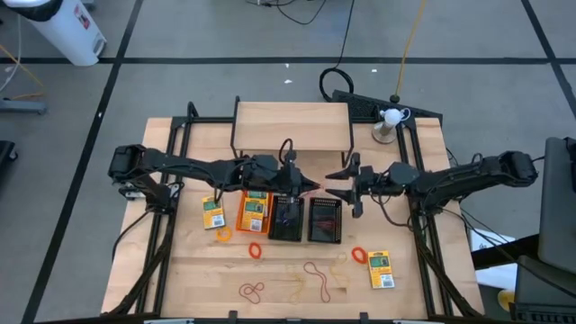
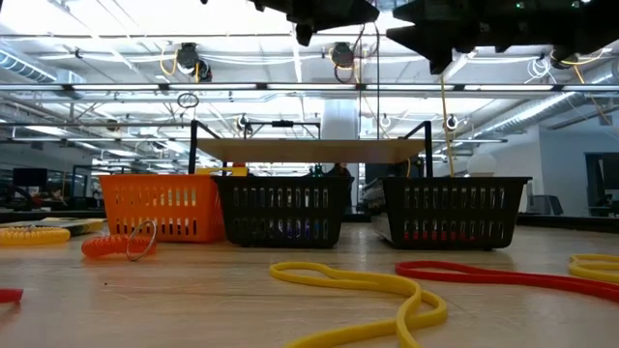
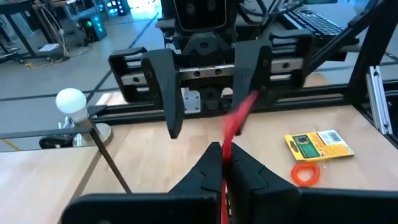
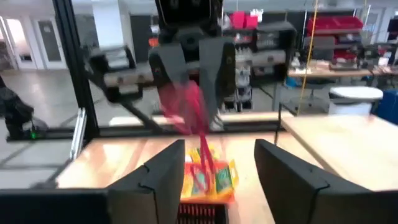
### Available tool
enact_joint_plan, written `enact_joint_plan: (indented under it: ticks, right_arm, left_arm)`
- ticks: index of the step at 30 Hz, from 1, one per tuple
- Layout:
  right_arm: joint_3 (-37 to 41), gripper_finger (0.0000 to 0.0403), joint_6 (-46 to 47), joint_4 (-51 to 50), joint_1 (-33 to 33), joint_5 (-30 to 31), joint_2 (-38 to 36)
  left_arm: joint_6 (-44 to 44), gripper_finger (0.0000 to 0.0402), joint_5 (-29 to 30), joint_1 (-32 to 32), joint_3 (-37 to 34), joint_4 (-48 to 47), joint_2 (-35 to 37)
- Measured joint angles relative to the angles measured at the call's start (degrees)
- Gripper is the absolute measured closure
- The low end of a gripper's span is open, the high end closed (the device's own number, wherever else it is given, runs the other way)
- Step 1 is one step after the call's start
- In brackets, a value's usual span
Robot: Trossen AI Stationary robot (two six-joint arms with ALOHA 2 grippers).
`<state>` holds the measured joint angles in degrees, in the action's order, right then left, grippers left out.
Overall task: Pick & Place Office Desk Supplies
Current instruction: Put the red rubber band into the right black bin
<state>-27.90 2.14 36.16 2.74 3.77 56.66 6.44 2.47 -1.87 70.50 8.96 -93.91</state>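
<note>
Both grippers hang level and tip to tip above the bins. My left gripper (image 1: 309, 186) (image 3: 222, 163) is shut on a red rubber band (image 3: 238, 115) (image 4: 194, 109). My right gripper (image 1: 335, 184) (image 4: 219, 177) faces it, open, with the band's free end between its fingers, beside one of them. Below stand an orange mesh bin (image 1: 254, 213) with a yellow-and-green pack in it and two black mesh bins (image 1: 287, 219) (image 1: 325, 220). Two more packs (image 1: 212, 212) (image 1: 381, 268) lie flat on the table. My left gripper pinches one end of the red band (image 3: 225, 149) between its two shut fingertips, coming level from the table's left. The band is lifted clear and runs on toward the right gripper. My right gripper's finger (image 3: 252, 74) stands against the band's far end; whether they touch, I cannot tell.
A light wooden shelf (image 1: 292, 126) stands at the far middle, with a white-headed stand (image 1: 390, 117) to its right. Loose bands, orange (image 1: 255, 250) (image 1: 359, 256), red (image 1: 250, 290) and tan (image 1: 315, 272), lie on the near half of the table.
</note>
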Motion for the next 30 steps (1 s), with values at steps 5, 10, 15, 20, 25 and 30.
enact_joint_plan:
  ticks: [5, 10, 15, 20, 25, 30]
  right_arm:
    - [0.0, 0.0207, 0.5, -14.0, 0.0, 6.7, -8.8]
    - [0.0, 0.0218, 5.0, -26.8, 0.0, 10.2, -16.0]
    - [1.1, 0.0229, 7.5, -31.1, 0.0, 9.9, -17.2]
    - [5.0, 0.0232, 9.3, -30.8, 0.0, 10.0, -17.4]
    - [6.5, 0.0232, 10.3, -30.4, 0.0, 10.0, -18.9]
    - [6.9, 0.0232, 10.2, -30.4, 0.0, 10.0, -20.1]
  left_arm:
    - [-0.3, 0.0401, -0.1, -0.1, 0.0, -0.3, 0.0]
    - [-0.7, 0.0401, -1.4, -0.1, 0.0, 0.5, 0.0]
    - [-2.1, 0.0401, -1.7, -0.1, 0.0, 3.7, -2.6]
    - [-4.2, 0.0401, -2.9, -0.2, 0.0, 7.8, -7.4]
    - [-6.1, 0.0401, -3.9, -0.6, 0.0, 12.1, -11.6]
    - [-9.5, 0.0401, -6.6, -0.8, -0.1, 15.1, -14.9]
